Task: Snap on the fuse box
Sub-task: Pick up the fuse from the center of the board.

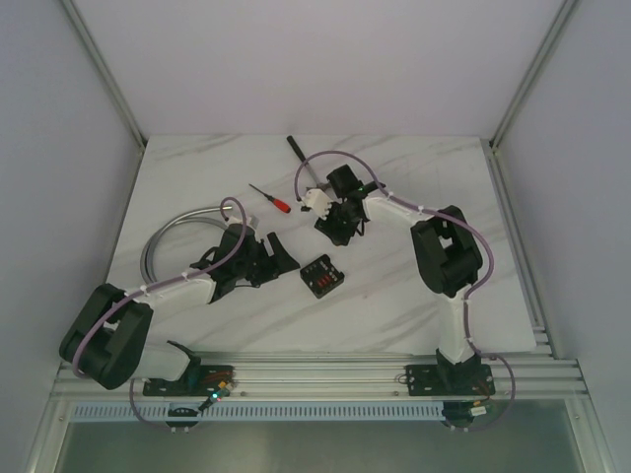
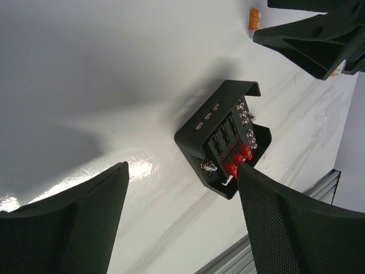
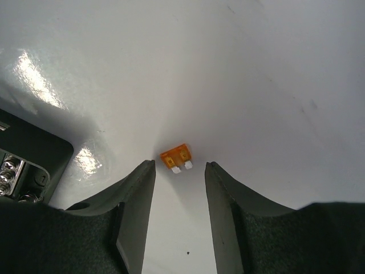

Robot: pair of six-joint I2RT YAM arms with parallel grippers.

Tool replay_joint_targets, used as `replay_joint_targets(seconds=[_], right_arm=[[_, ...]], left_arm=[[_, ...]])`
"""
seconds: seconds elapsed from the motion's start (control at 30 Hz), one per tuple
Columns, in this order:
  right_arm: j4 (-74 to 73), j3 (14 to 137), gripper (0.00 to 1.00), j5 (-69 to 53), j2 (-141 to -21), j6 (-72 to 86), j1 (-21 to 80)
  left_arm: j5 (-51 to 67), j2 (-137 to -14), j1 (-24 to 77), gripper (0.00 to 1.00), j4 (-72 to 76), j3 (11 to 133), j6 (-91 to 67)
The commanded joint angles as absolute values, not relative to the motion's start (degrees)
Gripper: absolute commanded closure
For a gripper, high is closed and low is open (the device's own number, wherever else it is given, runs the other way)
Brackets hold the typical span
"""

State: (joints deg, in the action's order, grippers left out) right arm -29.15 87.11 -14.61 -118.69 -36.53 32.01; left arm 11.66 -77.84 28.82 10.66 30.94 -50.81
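The fuse box (image 1: 321,275) is a small black square box lying face up on the white table, with red fuses in its slots. In the left wrist view the fuse box (image 2: 225,140) lies just ahead of my left gripper (image 2: 182,168). That gripper is open and empty, and its right finger (image 2: 285,222) overlaps the box's near corner. My right gripper (image 3: 180,165) is open, tips down near the table. A loose orange fuse (image 3: 176,158) lies between its fingertips. A corner of the fuse box (image 3: 28,165) shows at the left there.
A red-handled screwdriver (image 1: 269,197) lies behind the grippers. A black-handled tool (image 1: 301,153) lies further back. A grey hose (image 1: 168,236) curls at the left. The table's metal rail (image 1: 325,374) runs along the near edge.
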Motion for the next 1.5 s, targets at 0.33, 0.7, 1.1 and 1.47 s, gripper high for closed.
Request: replay_joint_targets(seconds=[0.33,0.7,1.1,1.47], right_arm=[[-29.13,90.0,0.64,-9.59,-123.03,-35.15,32.3],[-27.07,91.22,0.63,-6.8,-123.56,-29.1,32.34],[-27.34,91.84,0.64,-5.37,-125.75,-26.65,31.57],[-29.8,91.8,0.65,-6.14,-127.38,-20.78,30.36]], left_arm=[[10.76,-76.41,28.4,0.11,9.76,30.27,-50.89],[10.25,-75.8,28.39,0.06,9.48,29.81,-50.98],[10.41,-75.93,28.38,0.06,9.49,29.75,-51.18],[10.85,-76.29,28.43,0.06,9.44,30.06,-51.15]])
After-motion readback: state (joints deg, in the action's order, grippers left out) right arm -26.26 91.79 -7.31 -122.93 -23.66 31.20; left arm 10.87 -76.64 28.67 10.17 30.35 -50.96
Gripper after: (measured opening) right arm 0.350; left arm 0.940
